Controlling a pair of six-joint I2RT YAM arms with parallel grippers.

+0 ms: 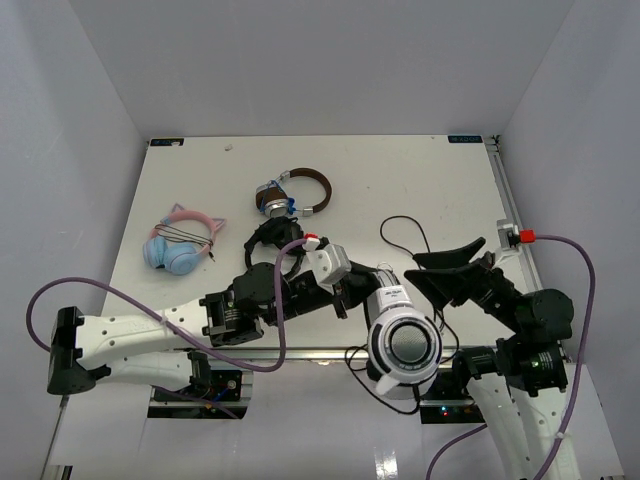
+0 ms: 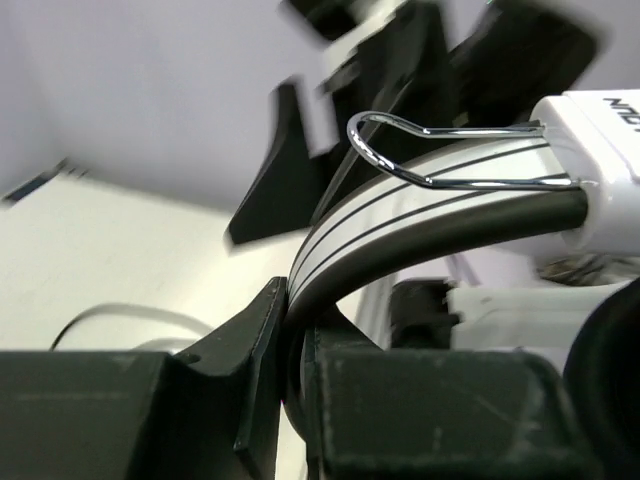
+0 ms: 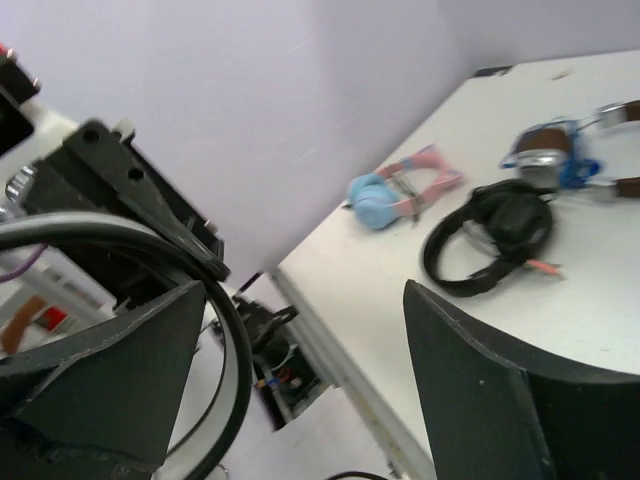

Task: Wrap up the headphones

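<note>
- Over the near edge of the table (image 1: 200,170), the white headphones (image 1: 405,345) are held up in the air. One round ear cup with a white outer shell faces the overhead camera.
- Their thin black cable (image 1: 415,232) loops across the table's right side, and more of it hangs below the ear cup, off the table's near edge.
- The left gripper (image 1: 368,283) reaches in across the near part of the table. Its jaws are closed tight on the headband – the left wrist view shows both fingers pinching the white, black-striped band (image 2: 400,200) from either side.
- In that same view a bent silver wire (image 2: 440,150) lies along the top of the band, beside the white slider block.
- The right gripper (image 1: 445,275) hangs above the table's near right part, just beside the headphones. Its jaws are spread wide and grip nothing.
- From the right wrist camera, the two dark fingers (image 3: 500,380) stand far apart. A curved piece of the headband (image 3: 232,345) runs past one of them, and I cannot tell whether it touches.
- Three other headsets lie on the table:
  - a pink and blue pair (image 1: 180,245) toward the left side;
  - a brown-banded silver pair (image 1: 295,192) near the middle, farther back;
  - an all-black pair (image 1: 268,243) at the middle, partly hidden under the left arm.
</note>
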